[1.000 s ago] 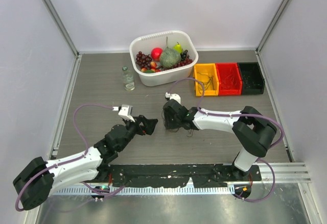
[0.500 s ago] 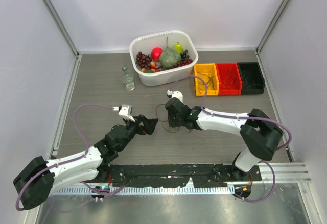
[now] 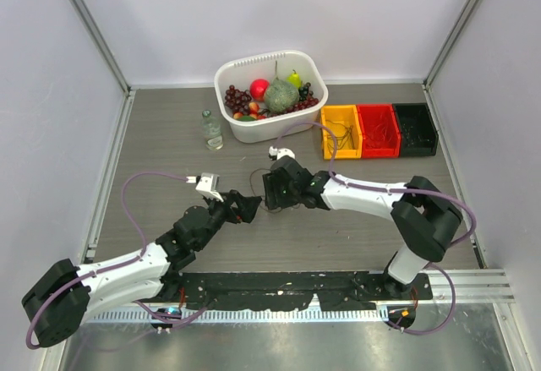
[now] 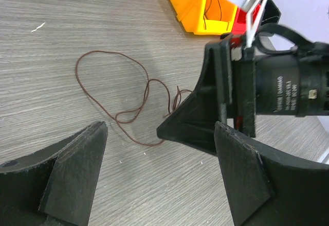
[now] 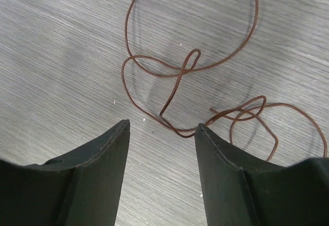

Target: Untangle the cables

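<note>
A thin reddish-brown cable (image 5: pixel 175 71) lies in loose crossing loops on the wooden table. It also shows in the left wrist view (image 4: pixel 118 97) and faintly in the top view (image 3: pixel 262 187). My right gripper (image 5: pixel 163 124) is open and empty, its fingertips just short of the nearest loop. In the top view the right gripper (image 3: pixel 270 192) faces my left gripper (image 3: pixel 247 206), close to it. My left gripper (image 4: pixel 160 128) is open and empty, with the cable ahead on its left and a right finger (image 4: pixel 195 115) between its tips. I see no black wire on the table.
A white basket (image 3: pixel 254 60) of fruit stands at the back centre, with a small bottle (image 3: pixel 211 129) to its left. Yellow (image 3: pixel 341 131), red (image 3: pixel 378 129) and black (image 3: pixel 416 128) bins holding thin wires sit at the back right.
My right gripper has opened wider, and the cable now lies further left, between the two grippers. The left arm has not moved.
</note>
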`<state>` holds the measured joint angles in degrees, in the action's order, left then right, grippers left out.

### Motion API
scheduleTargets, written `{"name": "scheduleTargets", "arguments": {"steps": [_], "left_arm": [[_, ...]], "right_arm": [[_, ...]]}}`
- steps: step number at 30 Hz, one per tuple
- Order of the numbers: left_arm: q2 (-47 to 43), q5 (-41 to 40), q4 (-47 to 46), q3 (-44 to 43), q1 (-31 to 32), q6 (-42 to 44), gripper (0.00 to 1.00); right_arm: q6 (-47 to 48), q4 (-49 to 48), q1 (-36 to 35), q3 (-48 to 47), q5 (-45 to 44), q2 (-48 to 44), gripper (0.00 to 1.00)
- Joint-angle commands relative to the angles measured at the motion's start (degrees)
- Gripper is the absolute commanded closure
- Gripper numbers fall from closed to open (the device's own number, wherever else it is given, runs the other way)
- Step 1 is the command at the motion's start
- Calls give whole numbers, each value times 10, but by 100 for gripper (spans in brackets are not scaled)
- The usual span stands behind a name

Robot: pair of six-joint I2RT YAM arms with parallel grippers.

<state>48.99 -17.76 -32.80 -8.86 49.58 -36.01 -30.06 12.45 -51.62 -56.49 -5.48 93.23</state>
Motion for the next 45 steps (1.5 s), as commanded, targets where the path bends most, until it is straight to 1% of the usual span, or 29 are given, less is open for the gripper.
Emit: {"name": "scheduleTargets", "arguments": {"steps": [1, 5, 8, 11, 14, 16, 18, 19, 20, 21, 22, 23, 24, 28, 31, 32, 33, 34, 35, 36, 37, 38, 41, 43, 45], "left_arm": [[-11, -5, -36, 0, -2, 1, 12], [-28, -17, -39, 10, -2, -4, 13], [-54, -34, -39, 24, -2, -10, 13], [-88, -54, -37, 45, -2, -20, 13], [-141, -85, -24, 66, -2, -34, 13], [-168, -102, -15, 78, -2, -41, 13], [-200, -114, -6, 85, -2, -46, 13], [-214, -117, -2, 86, -2, -47, 13], [-225, -121, 4, 102, -2, -49, 13], [-237, -123, 9, 104, -2, -50, 13], [-244, -126, 11, 107, -2, -52, 13], [-250, -127, 12, 110, -2, -52, 13], [-253, -128, 13, 111, -2, -53, 13], [-251, -130, 15, 110, -3, -54, 13], [-242, -127, 11, 108, -2, -54, 13], [-240, -127, 9, 108, -2, -54, 13], [-236, -125, 6, 106, -1, -54, 13], [-232, -124, 6, 106, -1, -54, 14], [-229, -122, 4, 104, -2, -54, 13], [-225, -121, 4, 104, -2, -54, 13], [-224, -120, 3, 103, -1, -54, 13], [-221, -119, 2, 103, -2, -54, 14], [-219, -117, 2, 101, -2, -53, 14], [-218, -116, 1, 100, -2, -53, 13], [-218, -115, 0, 100, -2, -53, 13]], "right_arm": [[26, -30, -11, -20, 4, 19, 41], [44, -8, -34, -65, -51, 59, 39], [76, 23, -65, -107, -126, 99, 38], [92, 29, -75, -127, -143, 132, 38], [98, 39, -85, -149, -164, 162, 38], [102, 43, -91, -158, -175, 172, 40], [101, 43, -93, -161, -176, 180, 46], [99, 38, -93, -159, -175, 182, 53], [99, 34, -93, -155, -175, 182, 58], [99, 30, -93, -152, -176, 180, 74], [96, 28, -93, -150, -176, 179, 82], [96, 24, -92, -148, -178, 173, 94], [95, 23, -92, -143, -184, 167, 99], [85, 12, -87, -110, -208, 89, 99], [82, 1, -62, -75, -191, 16, 99], [77, -3, -47, -67, -172, -21, 99], [76, -5, -34, -57, -162, -38, 99], [70, -8, -6, -50, -135, -74, 99], [68, -7, 7, -43, -121, -94, 99], [65, -8, 41, -42, -96, -122, 99], [67, -7, 55, -41, -84, -150, 99], [69, -2, 90, -42, -70, -161, 99], [67, 7, 161, -66, -24, -188, 99], [67, 10, 220, -89, 5, -188, 99], [67, 12, 255, -116, 23, -173, 99]]}}
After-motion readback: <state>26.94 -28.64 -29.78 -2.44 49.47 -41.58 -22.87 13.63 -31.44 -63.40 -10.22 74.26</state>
